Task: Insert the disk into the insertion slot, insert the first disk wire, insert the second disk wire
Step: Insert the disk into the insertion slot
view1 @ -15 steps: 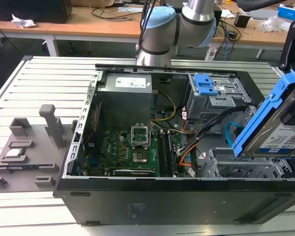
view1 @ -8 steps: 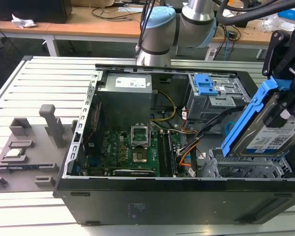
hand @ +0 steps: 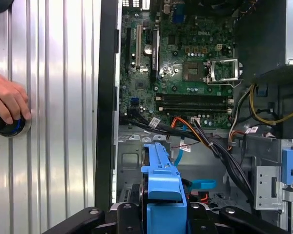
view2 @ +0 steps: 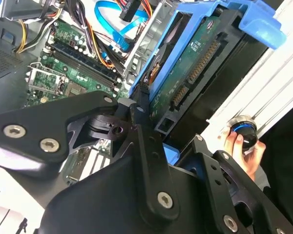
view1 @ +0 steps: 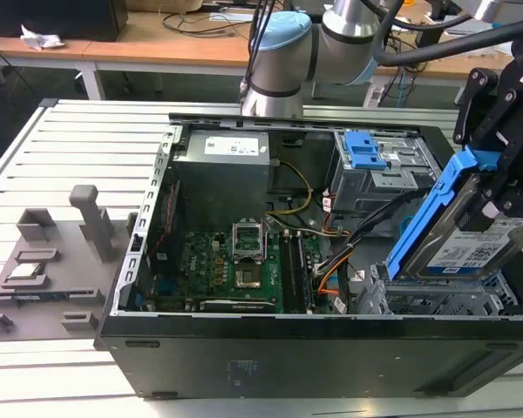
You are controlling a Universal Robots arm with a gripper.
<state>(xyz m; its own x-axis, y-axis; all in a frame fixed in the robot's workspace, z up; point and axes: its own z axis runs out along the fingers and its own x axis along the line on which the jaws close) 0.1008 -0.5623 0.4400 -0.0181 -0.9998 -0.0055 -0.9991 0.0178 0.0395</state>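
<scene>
My gripper (view1: 492,183) is shut on the disk (view1: 475,248), a silver drive with a white label in a bright blue carrier. The disk hangs tilted, its lower edge over the insertion slot (view1: 436,303), the silver perforated cage at the case's front corner on the exterior view's right. In the second wrist view the disk's green circuit board (view2: 195,63) faces the camera, with a black finger (view2: 141,117) against the carrier's edge. In the first wrist view the blue carrier (hand: 161,178) rises between the fingers. Black cables (hand: 219,151) and a blue flat cable (hand: 202,184) lie loose inside the case.
The open computer case (view1: 244,366) holds a green motherboard (view1: 244,261), a power supply (view1: 222,165) and a grey cage with a blue tab (view1: 366,150). A person's hand (hand: 7,100) rests on a round button (hand: 12,127) on the slatted table. Grey fixtures (view1: 44,261) stand on the exterior view's left.
</scene>
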